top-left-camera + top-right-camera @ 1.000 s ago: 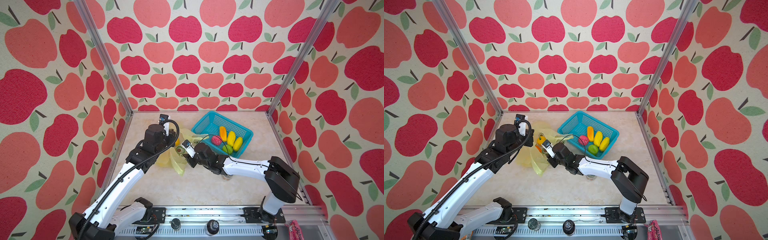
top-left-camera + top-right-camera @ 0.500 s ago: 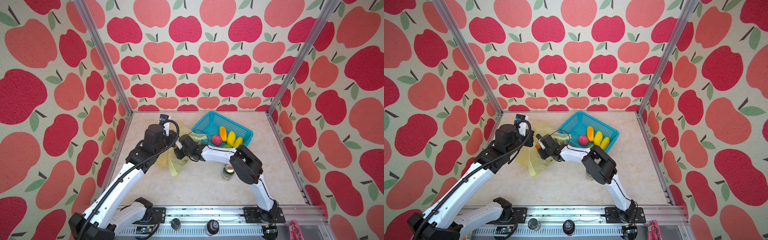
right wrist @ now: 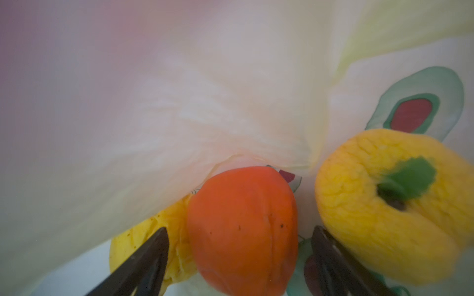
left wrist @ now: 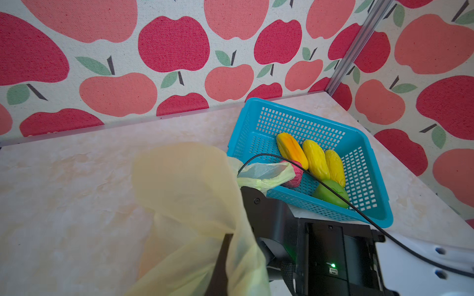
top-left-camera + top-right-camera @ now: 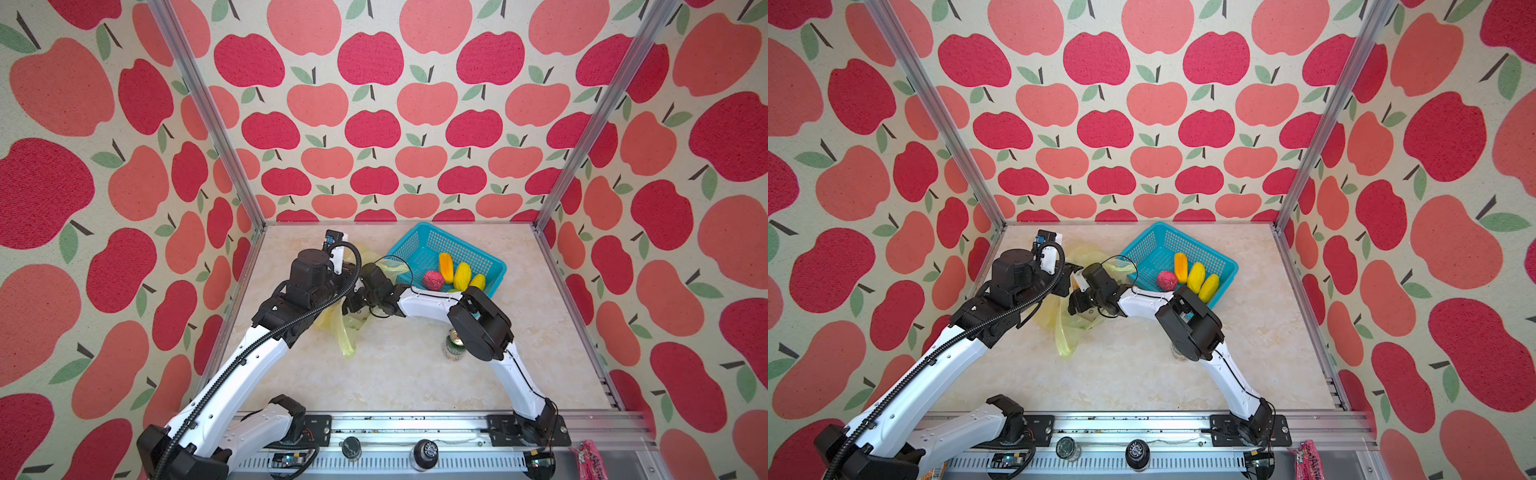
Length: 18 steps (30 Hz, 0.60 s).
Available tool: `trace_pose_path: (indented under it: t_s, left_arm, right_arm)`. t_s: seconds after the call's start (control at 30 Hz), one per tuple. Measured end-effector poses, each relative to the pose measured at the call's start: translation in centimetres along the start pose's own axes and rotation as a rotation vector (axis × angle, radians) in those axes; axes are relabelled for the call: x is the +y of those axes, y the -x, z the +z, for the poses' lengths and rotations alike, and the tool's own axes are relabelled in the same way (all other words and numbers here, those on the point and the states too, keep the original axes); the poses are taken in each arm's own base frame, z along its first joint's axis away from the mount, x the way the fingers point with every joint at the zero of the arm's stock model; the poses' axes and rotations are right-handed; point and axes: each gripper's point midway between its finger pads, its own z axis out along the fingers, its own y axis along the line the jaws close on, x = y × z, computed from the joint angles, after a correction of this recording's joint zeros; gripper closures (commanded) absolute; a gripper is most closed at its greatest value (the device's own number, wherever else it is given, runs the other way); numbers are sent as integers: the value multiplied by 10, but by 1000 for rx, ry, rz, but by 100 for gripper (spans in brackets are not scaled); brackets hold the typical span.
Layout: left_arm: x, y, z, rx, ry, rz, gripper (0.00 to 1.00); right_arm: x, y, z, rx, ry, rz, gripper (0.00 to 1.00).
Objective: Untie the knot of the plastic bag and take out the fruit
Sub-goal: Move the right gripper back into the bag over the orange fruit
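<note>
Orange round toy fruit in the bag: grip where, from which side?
Probably pinch the orange round toy fruit across its widest middle, entering straight through the mouth of the pale-yellow translucent plastic bag. The right gripper has open fingers straddling it, a gap each side; the lumpy yellow fruit crowds one side, so keep centred.

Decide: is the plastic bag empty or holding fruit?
Holding fruit: inside the plastic bag, the right wrist view shows an orange fruit between the right gripper's fingers, a yellow fruit beside it.
</note>
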Motion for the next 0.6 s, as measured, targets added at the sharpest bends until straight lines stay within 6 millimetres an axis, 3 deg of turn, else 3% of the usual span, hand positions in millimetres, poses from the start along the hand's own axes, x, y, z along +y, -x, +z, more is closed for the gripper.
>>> trace_pose_path:
  t_s: [0.27, 0.47, 0.6]
  left_arm:
    - [-31, 13, -17, -64, -168, 11, 100]
    - [-33, 20, -22, -95, -172, 15, 100]
    - [-21, 20, -19, -98, -103, 11, 100]
  right_arm:
    - [-17, -12, 9, 13, -61, 16, 15]
    - [-29, -11, 7, 2, -134, 23, 41]
    - [-40, -12, -3, -3, -209, 22, 57]
